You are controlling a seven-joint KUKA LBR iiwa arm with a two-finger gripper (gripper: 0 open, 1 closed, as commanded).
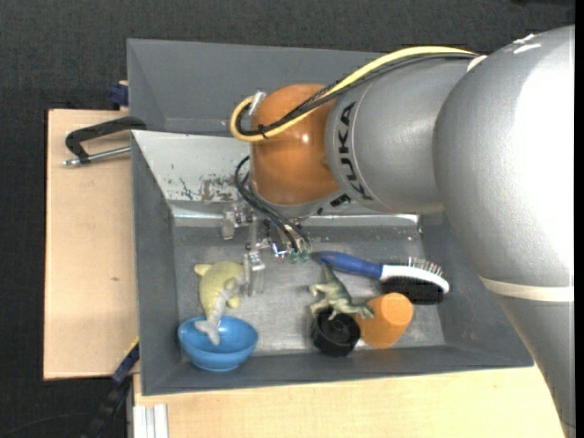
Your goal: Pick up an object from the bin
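Low over the floor of the bin (151,245), left of centre: the gripper (253,265), hanging under the orange wrist cover (287,158). Cannot tell whether spread or clenched; nothing visibly held. Nearest to it, just beside on the view's left and slightly lower: a pale yellow toy figure (219,286), with its long axis running roughly from upper right to lower left and a separate pale grey toy against it reaching over the rim of a blue bowl (219,345) in the near left corner. Possibly touching the figure's upper right edge, though too hard to make out. Well apart to the right, clustered together: a blue-handled brush (383,270) with white and black bristles, a small green toy dinosaur (333,299), a black round cap (334,334) and an orange cylinder (388,319). By nearness, the yellow figure as the likely pick. Calls for a short shift toward the view's left and down, then a grip across the figure's narrow width rather than along its length. Some risk of nudging the bowl along with it.
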